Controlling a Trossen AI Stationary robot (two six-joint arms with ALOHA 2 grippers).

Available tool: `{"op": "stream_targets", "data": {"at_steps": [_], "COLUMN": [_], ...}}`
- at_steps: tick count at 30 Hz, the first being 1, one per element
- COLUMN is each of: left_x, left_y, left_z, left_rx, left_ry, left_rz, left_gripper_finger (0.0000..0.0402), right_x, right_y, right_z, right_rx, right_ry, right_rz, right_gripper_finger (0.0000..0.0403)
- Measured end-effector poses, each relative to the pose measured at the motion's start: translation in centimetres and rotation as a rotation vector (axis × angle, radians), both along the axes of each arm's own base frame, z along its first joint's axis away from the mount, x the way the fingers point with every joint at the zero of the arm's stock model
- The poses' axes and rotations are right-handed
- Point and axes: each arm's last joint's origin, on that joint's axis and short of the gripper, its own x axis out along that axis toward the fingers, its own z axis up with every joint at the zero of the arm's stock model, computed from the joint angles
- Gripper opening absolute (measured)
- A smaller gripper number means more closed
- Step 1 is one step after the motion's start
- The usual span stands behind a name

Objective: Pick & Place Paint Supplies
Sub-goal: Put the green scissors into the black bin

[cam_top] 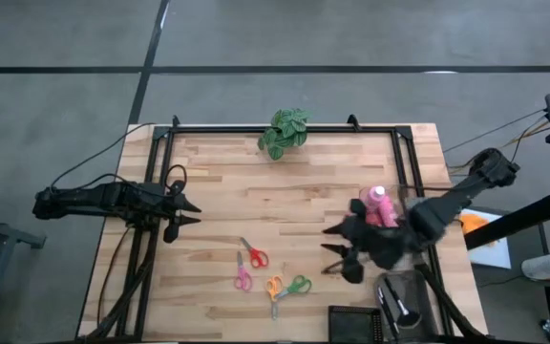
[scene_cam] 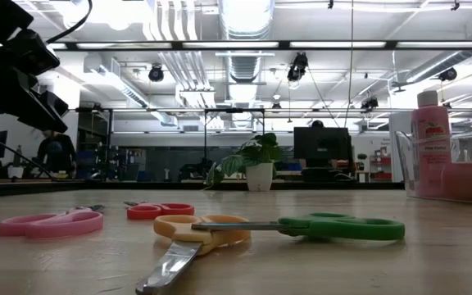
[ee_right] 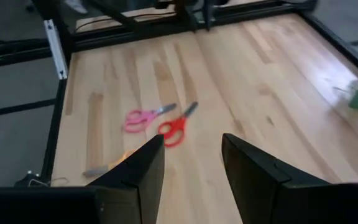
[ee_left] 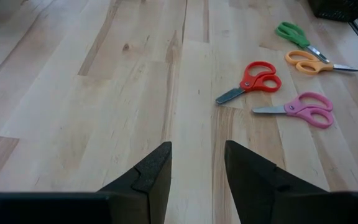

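Pink squeeze bottles [cam_top: 380, 204] with white caps sit in a clear container [scene_cam: 406, 164] at the table's right; one bottle [scene_cam: 429, 139] stands upright in the low view. A second clear container [cam_top: 401, 298] at the near right holds thin dark things, possibly brushes. My right gripper [cam_top: 330, 241] hangs open above the table just left of the bottles, nothing between its fingers [ee_right: 143, 167]. My left gripper [cam_top: 194, 212] waits open at the table's left edge, fingers [ee_left: 156, 169] over bare wood.
Several scissors lie at the near middle: red [cam_top: 253, 255], pink [cam_top: 243, 278], orange [cam_top: 274, 287] and green [cam_top: 299, 284]. A green leafy plant [cam_top: 283, 132] stands at the far edge. A black box [cam_top: 355, 323] sits at the near edge. Bare wood spans the centre.
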Motion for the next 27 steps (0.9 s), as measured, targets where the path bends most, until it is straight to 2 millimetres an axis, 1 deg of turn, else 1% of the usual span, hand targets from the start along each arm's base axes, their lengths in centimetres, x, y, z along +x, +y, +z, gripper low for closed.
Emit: {"op": "stream_targets", "data": {"at_steps": [5, 7, 10, 16, 21, 24, 27], "left_x": [0.0, 0.0, 0.0, 0.0, 0.0, 0.0, 0.0], "left_y": [0.0, 0.0, 0.0, 0.0, 0.0, 0.0, 0.0], "left_z": [0.0, 0.0, 0.0, 0.0, 0.0, 0.0, 0.0], "left_rx": [0.0, 0.0, 0.0, 0.0, 0.0, 0.0, 0.0], "left_ry": [0.0, 0.0, 0.0, 0.0, 0.0, 0.0, 0.0], "left_rz": [0.0, -0.001, -0.001, 0.0, 0.0, -0.001, -0.001], "left_gripper_finger": [0.0149, 0.0149, 0.0149, 0.0149, 0.0149, 0.0149, 0.015], "right_x": [3.0, 3.8, 4.8, 5.3, 4.9, 4.8, 4.8], "right_y": [-1.5, -1.9, -2.2, -2.0, -2.6, -2.9, -3.0], "right_z": [-1.6, -2.5, -3.6, -5.8, -7.2, -8.0, -8.2], "right_rx": [0.028, 0.023, -0.028, -0.108, -0.073, -0.063, -0.032], "right_ry": [-0.025, -0.031, -0.057, -0.138, -0.239, -0.256, -0.256], "right_rz": [0.097, 0.128, 0.16, 0.235, 0.251, 0.25, 0.242], "right_gripper_finger": [0.0157, 0.0157, 0.0157, 0.0157, 0.0157, 0.0157, 0.0157]}}
